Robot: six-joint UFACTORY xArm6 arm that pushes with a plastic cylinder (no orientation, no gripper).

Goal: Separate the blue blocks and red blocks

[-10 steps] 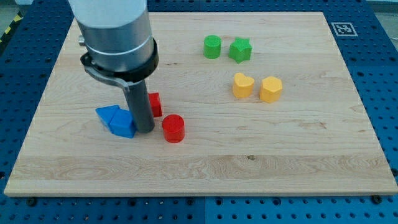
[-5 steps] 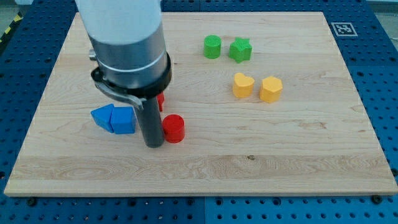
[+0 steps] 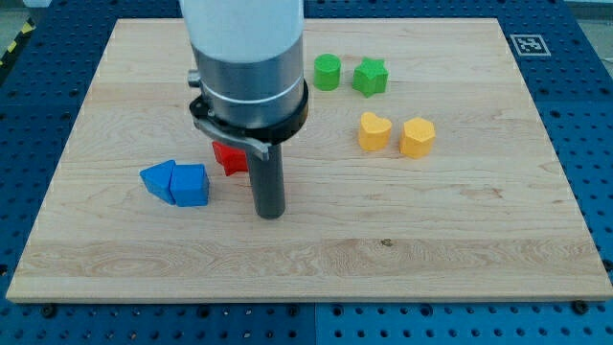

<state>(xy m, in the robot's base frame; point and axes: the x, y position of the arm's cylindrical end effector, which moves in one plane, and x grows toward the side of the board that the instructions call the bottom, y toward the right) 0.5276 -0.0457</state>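
Note:
Two blue blocks lie touching at the view's lower left: a wedge-like one and a cube-like one. A red block sits just right of and above them, partly hidden by my arm. My tip rests on the board to the right of the blue blocks and below the red block, touching neither. No second red block shows; the rod covers the spot where a red cylinder stood before.
A green cylinder and a green star sit at the view's top centre. A yellow heart and a yellow hexagon lie below them. The wooden board ends near the view's bottom.
My tip has moved right, away from the blue blocks, to where the red cylinder stood. The red cylinder is now out of sight. The blue blocks have shifted slightly left.

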